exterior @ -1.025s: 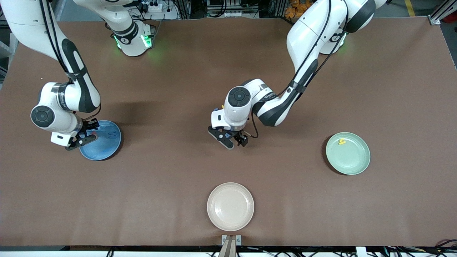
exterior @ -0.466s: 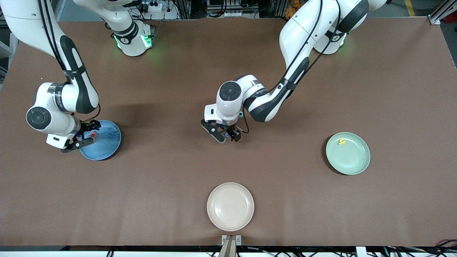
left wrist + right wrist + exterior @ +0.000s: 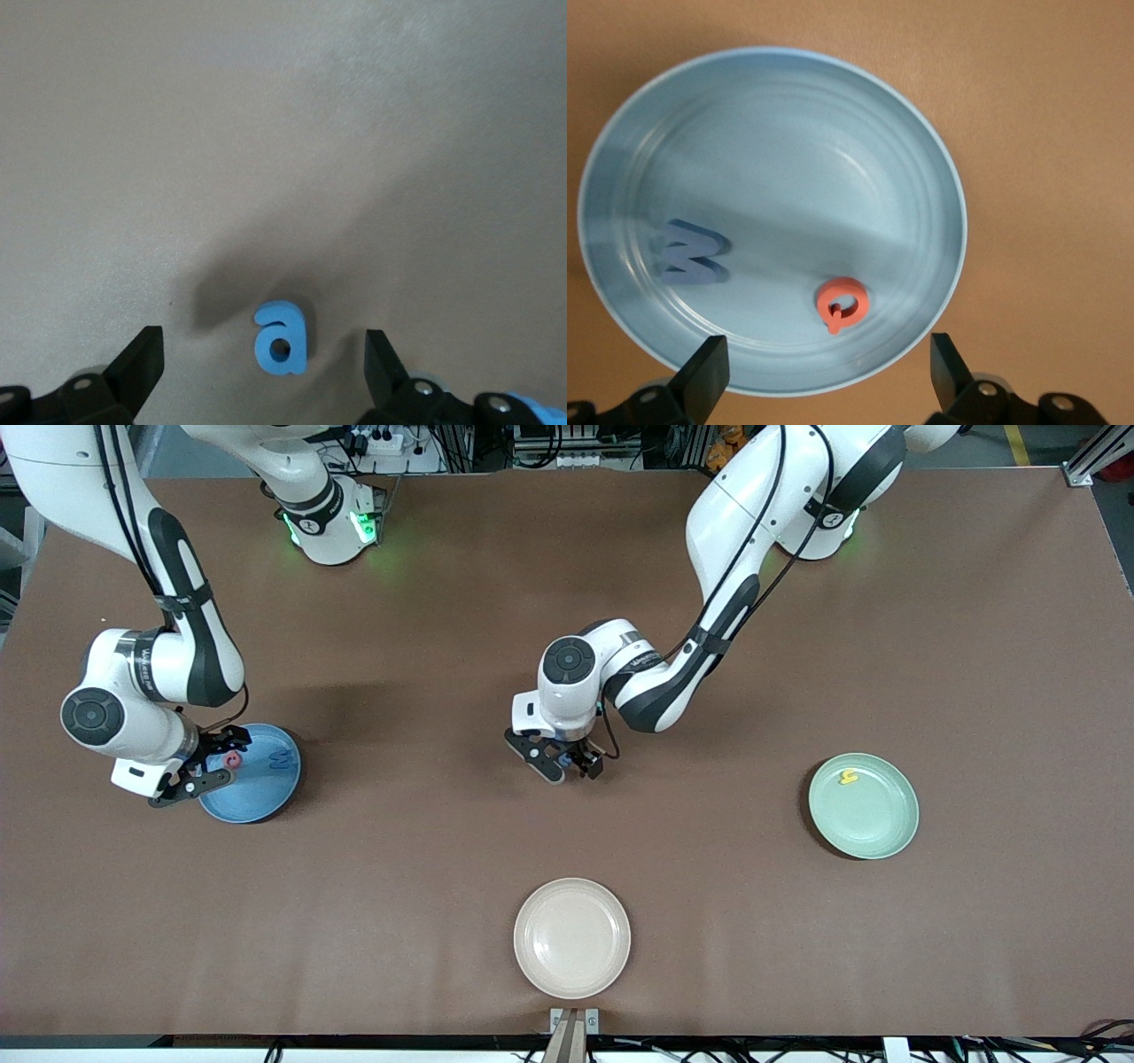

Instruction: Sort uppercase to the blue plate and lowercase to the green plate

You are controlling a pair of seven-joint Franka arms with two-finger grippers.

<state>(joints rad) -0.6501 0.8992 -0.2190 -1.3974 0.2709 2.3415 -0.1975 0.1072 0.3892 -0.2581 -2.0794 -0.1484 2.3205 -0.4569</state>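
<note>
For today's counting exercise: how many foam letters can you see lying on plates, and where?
3. The blue W and red Q lie in the blue plate; a yellow letter lies in the green plate. The arms may hide others.

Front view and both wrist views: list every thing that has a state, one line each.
blue plate: holds two letters
blue W: lying in the blue plate
red Q: lying in the blue plate
green plate: holds yellow h
cream plate: holds nothing
blue a: flat on table
left gripper: open, straddling blue a
right gripper: open over blue plate
</note>
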